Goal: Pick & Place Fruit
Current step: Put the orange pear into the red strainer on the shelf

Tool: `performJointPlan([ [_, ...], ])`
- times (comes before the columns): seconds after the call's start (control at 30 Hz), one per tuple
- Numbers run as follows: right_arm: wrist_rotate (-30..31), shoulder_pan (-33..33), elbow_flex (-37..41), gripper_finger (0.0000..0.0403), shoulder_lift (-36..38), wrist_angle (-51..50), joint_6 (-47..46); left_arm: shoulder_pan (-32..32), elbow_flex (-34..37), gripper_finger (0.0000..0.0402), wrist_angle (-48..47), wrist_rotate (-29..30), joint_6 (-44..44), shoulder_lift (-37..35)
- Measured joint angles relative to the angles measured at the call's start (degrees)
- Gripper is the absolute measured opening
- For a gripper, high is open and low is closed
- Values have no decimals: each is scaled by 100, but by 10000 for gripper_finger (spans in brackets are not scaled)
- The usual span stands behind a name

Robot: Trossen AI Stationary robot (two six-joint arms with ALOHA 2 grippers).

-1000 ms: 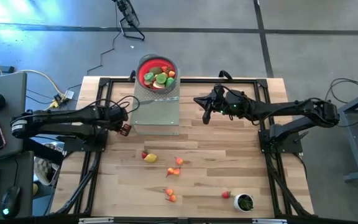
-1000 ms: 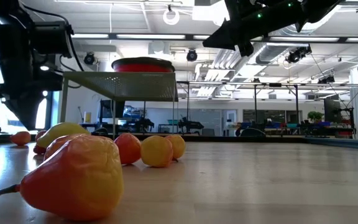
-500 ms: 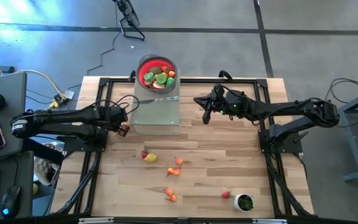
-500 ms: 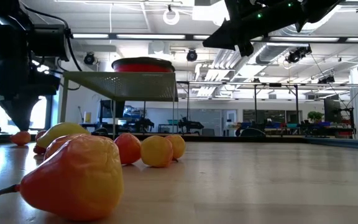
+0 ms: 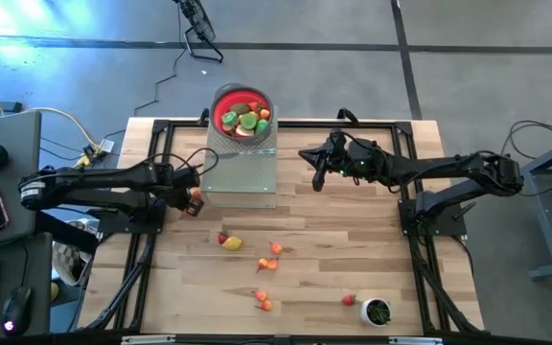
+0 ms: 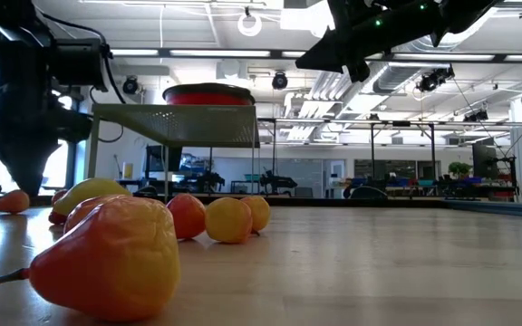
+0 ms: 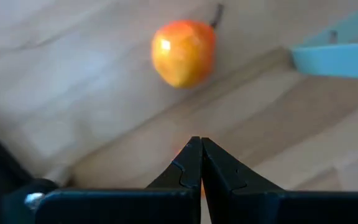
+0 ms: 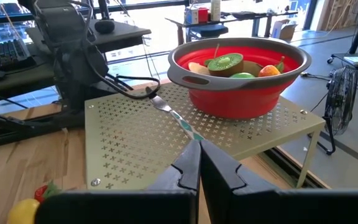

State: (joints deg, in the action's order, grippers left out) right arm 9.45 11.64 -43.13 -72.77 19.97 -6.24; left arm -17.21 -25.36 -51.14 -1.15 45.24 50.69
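No lettering is legible; a small orange-red toy pear (image 7: pixel 183 52) lies on the wooden counter (image 5: pixel 353 240) just beyond the left tool (image 7: pixel 196 163), clenched empty.

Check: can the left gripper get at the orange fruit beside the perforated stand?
Probably yes. The left gripper hangs shut just above that orange fruit, bare table around it; the perforated stand sits alongside, not between.

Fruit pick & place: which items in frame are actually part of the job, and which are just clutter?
Job items:
- loose fruit on the table
- orange fruit by the left hand
- fruit in the red bowl
- red bowl

Just lying about:
- perforated metal stand under the bowl
- fork on the stand
- small white cup with green contents
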Motion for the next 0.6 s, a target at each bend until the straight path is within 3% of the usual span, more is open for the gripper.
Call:
performJointPlan([
  [0.13, 0, 0, 0, 3, 0, 0, 0, 194, -2, 0, 38, -361, 160, 80],
  [0.37, 2, 0, 0, 3, 0, 0, 0, 1271, -2, 0, 196, -422, 985, 95],
  [0.6, 0, 0, 0, 2, 0, 0, 0, 1887, -299, 0, -127, 1079, 1355, 95],
])
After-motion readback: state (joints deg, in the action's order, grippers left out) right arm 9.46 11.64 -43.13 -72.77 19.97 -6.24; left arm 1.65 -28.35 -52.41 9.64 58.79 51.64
